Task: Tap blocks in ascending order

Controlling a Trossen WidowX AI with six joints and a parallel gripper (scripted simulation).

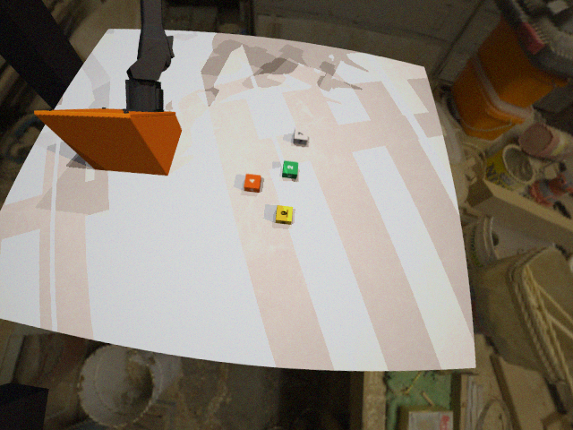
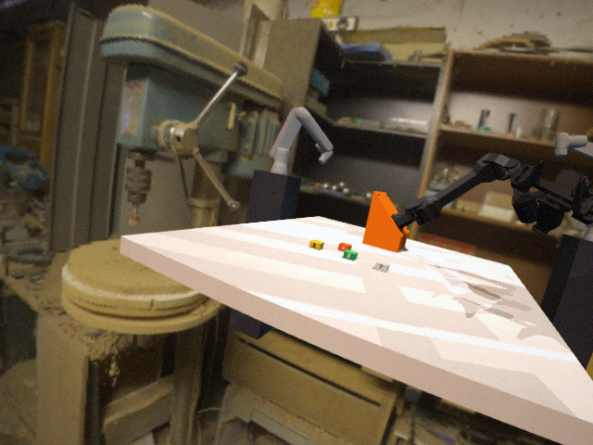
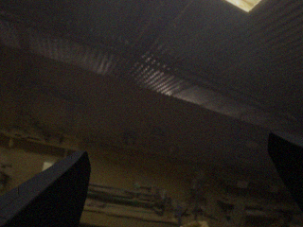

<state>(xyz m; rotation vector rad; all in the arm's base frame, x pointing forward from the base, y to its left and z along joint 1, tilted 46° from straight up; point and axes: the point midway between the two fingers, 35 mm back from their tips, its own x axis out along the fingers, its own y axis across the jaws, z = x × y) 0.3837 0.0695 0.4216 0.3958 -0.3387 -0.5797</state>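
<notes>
Four blocks sit on the surface (image 1: 161, 287), one of each colour: a white block (image 1: 300, 136), a green block (image 1: 290, 169), an orange block (image 1: 252, 182) and a yellow block (image 1: 284, 214). In the top view they form a loose cluster a little right of the middle, none touching another: the white one farthest, the green just nearer than it, the orange to the green's left, and the yellow nearest. One large orange wedge-shaped piece (image 1: 115, 139) stands at the far left of the surface, with the dark arm (image 1: 150, 50) joined to its far side.

The green block's top reads 2 and the orange block's top reads 4. The white block's digit looks like a 7, though it is small. The yellow block carries a dark digit too blurred to read with confidence.

In the exterior view the same four blocks appear small, the yellow block (image 2: 316, 245) leftmost and the white block (image 2: 381, 266) rightmost, with the wedge (image 2: 383, 224) behind them. The arm (image 2: 449, 191) reaches out to the right edge of that picture, where the pincer (image 2: 541, 210) hangs off the surface, well apart from every block.

The wrist view shows only two dark fingers at the left and right edges, standing wide with nothing between them; beyond is dim clutter and no block.
</notes>
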